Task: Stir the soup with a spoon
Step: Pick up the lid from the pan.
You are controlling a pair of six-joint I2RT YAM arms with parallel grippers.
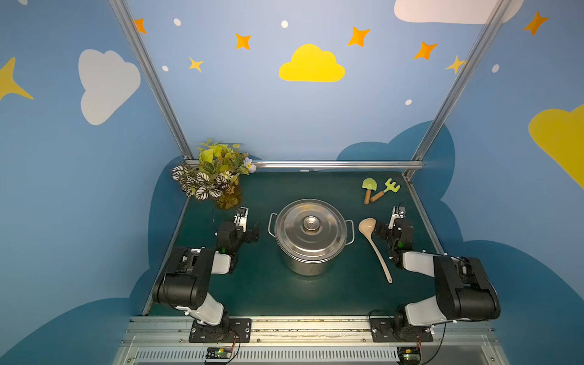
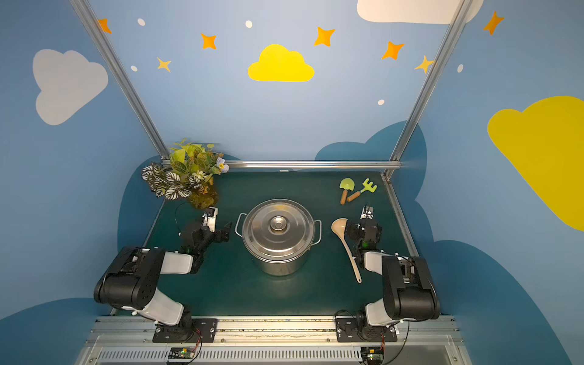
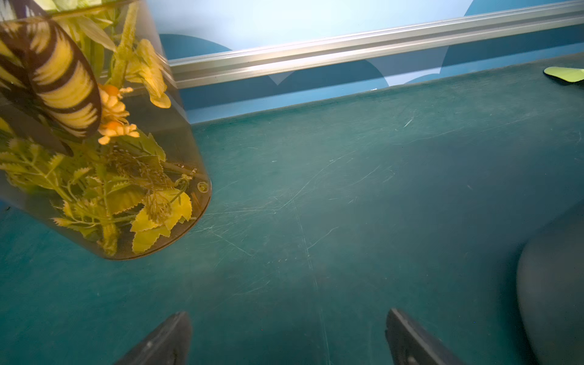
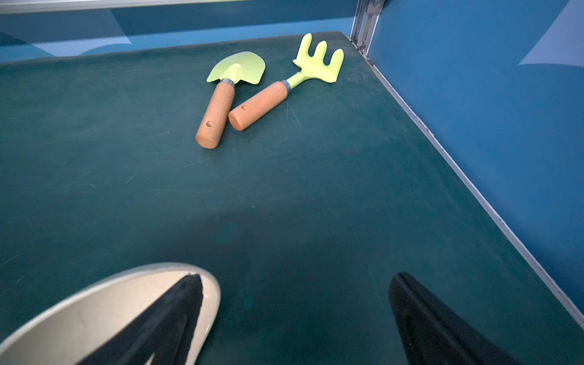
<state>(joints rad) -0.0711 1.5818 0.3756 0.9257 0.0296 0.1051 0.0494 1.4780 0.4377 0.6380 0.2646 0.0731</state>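
Currently, the spoon (image 1: 378, 250) lies flat on the green tabletop (image 1: 284, 294), just to the right of the steel pot (image 1: 303, 267). Its round bowl faces up at the far end and its slim handle runs back toward the robot's side. Both top views show it apart from the pot and gripped by nothing. The lid (image 1: 309, 226) sits on the pot, so what is inside cannot be seen.

The right claw (image 4: 297, 278) hangs low just beside the spoon's bowl, on the side away from the pot, with its jaws spread wide and only bare tabletop between them. In the right wrist view one dark finger (image 4: 177, 303) overlaps the rim of the bowl — whether it touches cannot be told.

The left claw (image 3: 287, 314) is on the other side of the pot, its jaws likewise wide apart and holding nothing. It sits between the pot and a clear vase of artificial leaves (image 1: 227, 197) at the far left corner.

Near the far right corner lie a small green toy shovel (image 4: 226, 91) and a green toy rake (image 4: 284, 88) — their brown handles angle toward each other and nearly meet, well apart from the spoon.
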